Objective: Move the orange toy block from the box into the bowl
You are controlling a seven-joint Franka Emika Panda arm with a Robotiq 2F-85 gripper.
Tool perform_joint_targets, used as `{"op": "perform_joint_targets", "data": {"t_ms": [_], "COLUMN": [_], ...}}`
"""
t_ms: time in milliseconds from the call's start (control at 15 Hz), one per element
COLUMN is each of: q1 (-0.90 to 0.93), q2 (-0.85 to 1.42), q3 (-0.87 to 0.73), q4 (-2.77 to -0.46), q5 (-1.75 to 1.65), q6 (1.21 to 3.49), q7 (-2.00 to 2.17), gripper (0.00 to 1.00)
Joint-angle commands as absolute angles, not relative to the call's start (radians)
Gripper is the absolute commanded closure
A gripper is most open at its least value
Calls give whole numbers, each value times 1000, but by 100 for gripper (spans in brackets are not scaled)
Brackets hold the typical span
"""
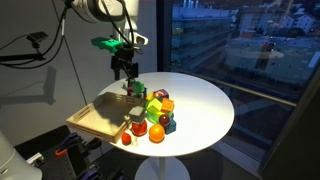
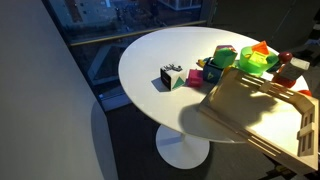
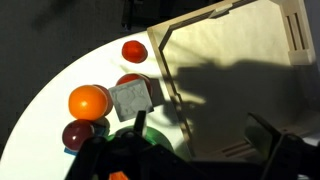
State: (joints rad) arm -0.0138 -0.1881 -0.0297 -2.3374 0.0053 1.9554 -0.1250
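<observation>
Table (image 1: 205, 100), box (image 3: 235, 60) bare where seen, gripper (image 1: 127, 74) hanging over toys (image 1: 160, 108), its jaws fully open, bowl (image 3: 130, 99) just beside box corner, orange sliver possibly the block (image 3: 118, 176): likely light, rigid, slick, so pinch across flat faces.

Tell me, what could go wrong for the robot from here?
1. The bowl sits tight among other toys, with the orange ball right beside it; the gripper could knock them when it comes down.
2. The box seems to overhang the table edge; a nudge might tip it.
</observation>
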Motion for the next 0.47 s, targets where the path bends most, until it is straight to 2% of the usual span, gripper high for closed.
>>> {"op": "perform_joint_targets", "data": {"t_ms": [0,400], "q1": [-14,-12], "q2": [-254,-241], "q3": [-30,-31], "q4": [-2374,-2361], "q5": [-10,5], "q6": [1976,1960], "q7": [-134,-123], "gripper": [0,0]}}
